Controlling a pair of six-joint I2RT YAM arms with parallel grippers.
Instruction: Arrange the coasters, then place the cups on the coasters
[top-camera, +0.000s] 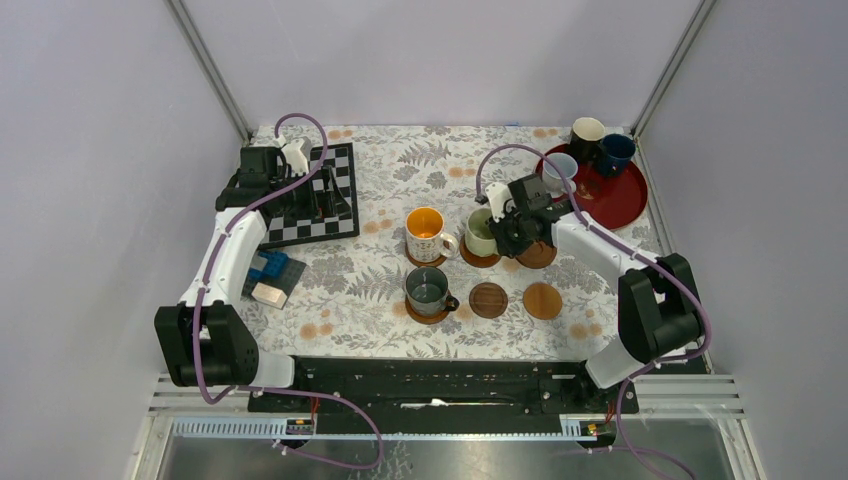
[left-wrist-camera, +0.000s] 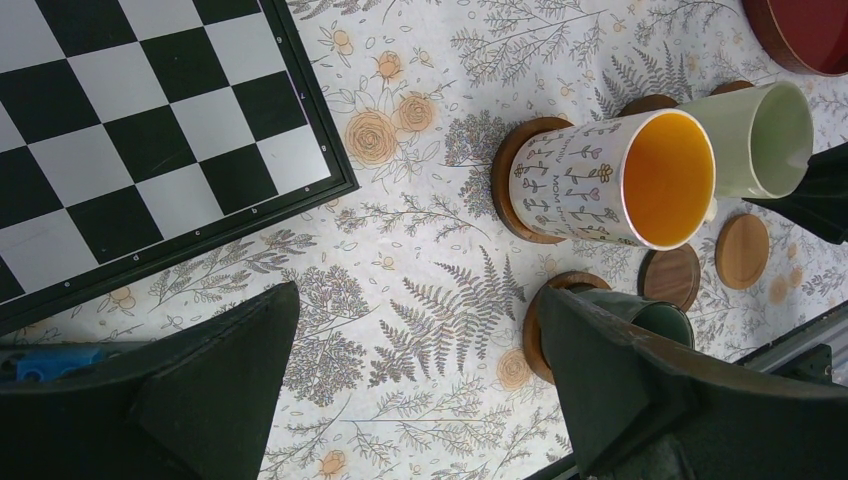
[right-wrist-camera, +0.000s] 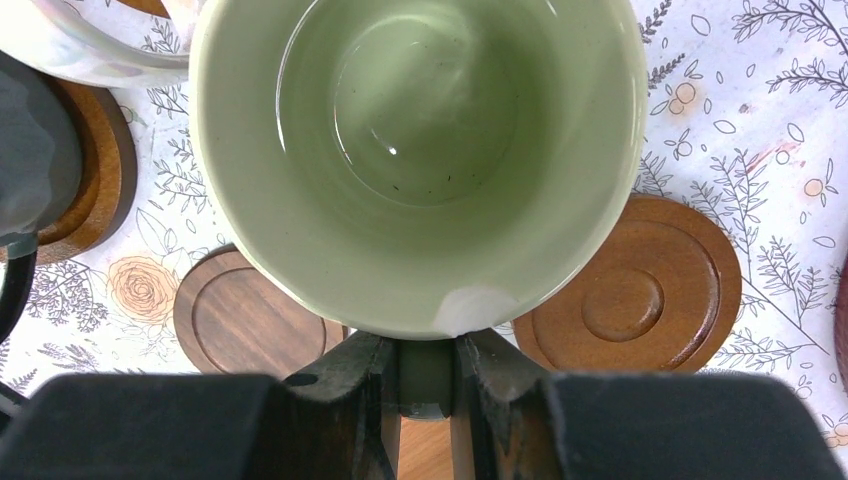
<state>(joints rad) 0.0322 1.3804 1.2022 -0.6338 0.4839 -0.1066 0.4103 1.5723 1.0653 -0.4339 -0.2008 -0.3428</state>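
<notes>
Evidently the pale green mug (right-wrist-camera: 420, 150) is over a coaster (top-camera: 480, 257) near the table (top-camera: 380, 190) centre, pinched by its handle in the right hand (right-wrist-camera: 425, 372) to keep it upright. At ten o'clock the left hand (left-wrist-camera: 415, 380) idles, spread wide, by the chessboard (left-wrist-camera: 130, 120).

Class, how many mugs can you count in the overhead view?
6. Mid-table: orange-inside mug, pale green mug, dark grey-green mug. At the red tray, far right: black mug, navy mug, pale blue-white mug. None seems hidden.
</notes>
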